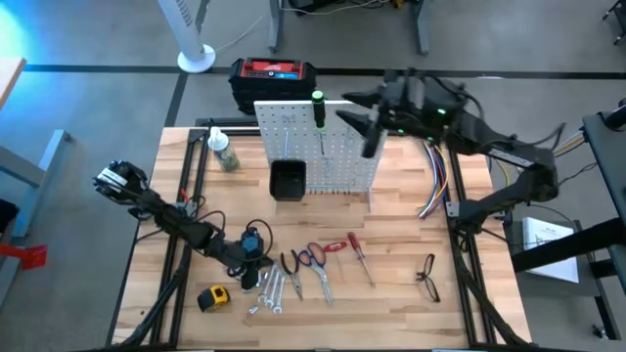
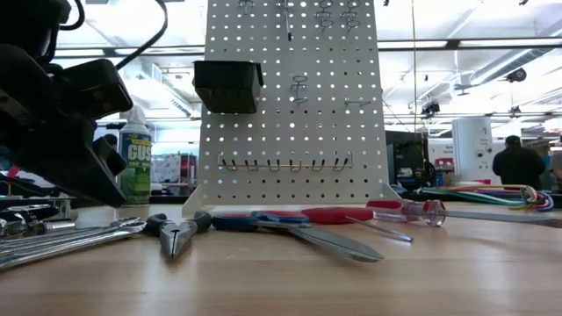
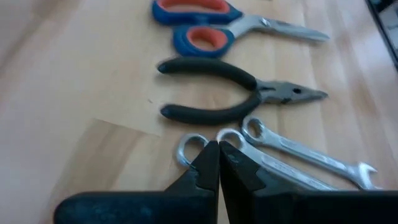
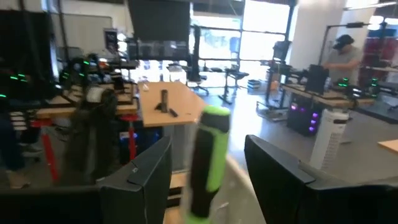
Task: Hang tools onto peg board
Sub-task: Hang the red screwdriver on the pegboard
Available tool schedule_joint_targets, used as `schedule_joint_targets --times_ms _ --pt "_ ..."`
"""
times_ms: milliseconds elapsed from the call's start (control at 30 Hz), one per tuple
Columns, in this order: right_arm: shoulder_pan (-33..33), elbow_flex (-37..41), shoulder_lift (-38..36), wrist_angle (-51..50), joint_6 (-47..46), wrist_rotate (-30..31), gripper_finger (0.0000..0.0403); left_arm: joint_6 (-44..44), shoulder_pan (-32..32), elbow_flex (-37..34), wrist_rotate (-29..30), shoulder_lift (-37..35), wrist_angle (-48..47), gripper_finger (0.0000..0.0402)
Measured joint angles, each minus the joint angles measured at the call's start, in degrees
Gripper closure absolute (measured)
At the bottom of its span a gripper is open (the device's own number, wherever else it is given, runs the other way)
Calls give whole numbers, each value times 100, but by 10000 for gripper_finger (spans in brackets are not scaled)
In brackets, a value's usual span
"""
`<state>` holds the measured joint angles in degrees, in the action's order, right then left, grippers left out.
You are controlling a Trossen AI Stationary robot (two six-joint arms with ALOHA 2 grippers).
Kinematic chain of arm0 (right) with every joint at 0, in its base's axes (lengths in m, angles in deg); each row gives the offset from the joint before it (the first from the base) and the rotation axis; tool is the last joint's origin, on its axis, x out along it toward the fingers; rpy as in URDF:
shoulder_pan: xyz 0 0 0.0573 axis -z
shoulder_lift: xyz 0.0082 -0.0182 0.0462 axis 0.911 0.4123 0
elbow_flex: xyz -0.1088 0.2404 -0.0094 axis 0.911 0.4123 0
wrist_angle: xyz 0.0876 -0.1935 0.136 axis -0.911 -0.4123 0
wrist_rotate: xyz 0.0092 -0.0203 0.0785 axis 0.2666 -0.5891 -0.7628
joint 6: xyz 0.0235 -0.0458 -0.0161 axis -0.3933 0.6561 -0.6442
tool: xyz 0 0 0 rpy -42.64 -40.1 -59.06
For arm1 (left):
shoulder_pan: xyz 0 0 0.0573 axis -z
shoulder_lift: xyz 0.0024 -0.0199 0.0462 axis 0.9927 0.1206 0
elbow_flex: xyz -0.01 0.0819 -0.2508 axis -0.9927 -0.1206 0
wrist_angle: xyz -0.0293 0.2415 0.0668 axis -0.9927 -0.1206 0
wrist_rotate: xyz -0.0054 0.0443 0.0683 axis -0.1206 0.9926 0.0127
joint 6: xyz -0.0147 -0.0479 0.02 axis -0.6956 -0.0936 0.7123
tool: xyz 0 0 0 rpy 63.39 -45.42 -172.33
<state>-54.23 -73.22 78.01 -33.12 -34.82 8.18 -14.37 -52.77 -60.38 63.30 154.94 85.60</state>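
The white peg board stands upright at the table's far side, with a black bin on its front. A green-handled screwdriver hangs at the board's top edge, handle up and shaft down the front. My right gripper is open and level beside it. In the right wrist view its fingers stand on either side of the green handle with gaps. My left gripper is shut, low over the ring ends of the silver wrenches near the table's front left. My left gripper's shut fingertips slant down over the ring ends of the wrenches, which lie flat on the table. Whether the tips touch them, I cannot tell.
On the near half of the table lie a yellow tape measure, black pliers, blue-handled scissors, two red screwdrivers and glasses. A green-labelled bottle stands left of the board. A red-and-black box sits behind it.
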Motion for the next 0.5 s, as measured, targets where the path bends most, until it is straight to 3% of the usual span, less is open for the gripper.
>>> schedule_joint_targets --times_ms 100,300,500 --pt "-337 685 -574 57 -63 18 221 -11 5 0 249 0 2 401" --pt "-1138 2227 -1596 128 -425 720 231 -67 0 0 288 0 35 401" --pt "-1751 3573 -2267 121 -977 731 234 -36 -70 133 443 0 87 401"
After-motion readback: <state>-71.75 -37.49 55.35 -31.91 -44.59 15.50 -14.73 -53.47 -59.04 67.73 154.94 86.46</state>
